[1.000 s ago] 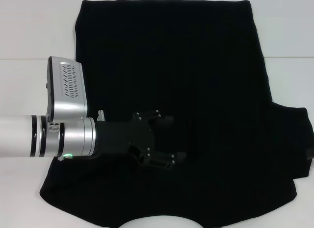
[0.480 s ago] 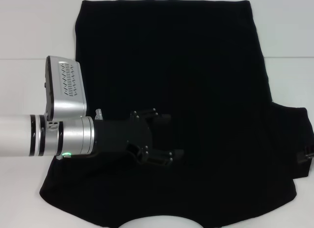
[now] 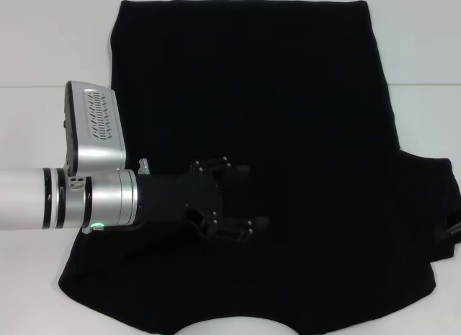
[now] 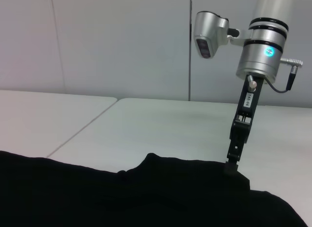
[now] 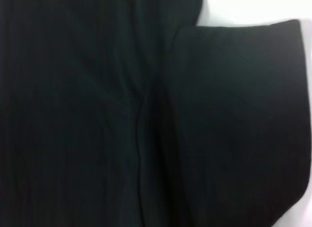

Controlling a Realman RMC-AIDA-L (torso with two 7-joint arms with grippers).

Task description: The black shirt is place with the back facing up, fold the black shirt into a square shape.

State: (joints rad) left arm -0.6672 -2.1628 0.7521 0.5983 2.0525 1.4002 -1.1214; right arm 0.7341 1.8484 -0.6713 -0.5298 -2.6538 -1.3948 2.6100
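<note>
Change since a second ago: left gripper point(image 3: 241, 198) has drawn back slightly toward the robot's left across the cloth; the shirt itself lies as it did.
Table point(image 3: 50, 39): white, seen on both sides of the cloth and beyond its far hem.
Black shirt point(image 3: 288, 97): spread flat over most of the table, straight hem at the far edge, curved neckline at the near edge closest to the robot. The left side looks already folded in, with no sleeve showing there. The right sleeve point(image 3: 428, 205) sticks out flat on the table.
Left arm point(image 3: 94, 198): silver, reaching in from the robot's left, low over the shirt's near half.
Left gripper jaws: spread apart, two black fingers with a gap between them, holding nothing, over the cloth's middle.
Right gripper point(image 4: 234, 161): seen from the left wrist camera, pointing down at a slant with its tip at the sleeve's outer edge; in the head view only a sliver shows at the right border.
Right gripper jaws: cannot tell whether open or closed.
Step in hand: my judgement is the left-side fold is laid and the right sleeve is being taken up.
Next move: probably a firm pinch on the sleeve edge, then a lift and carry inward over the body, laid down without wrinkling.
</note>
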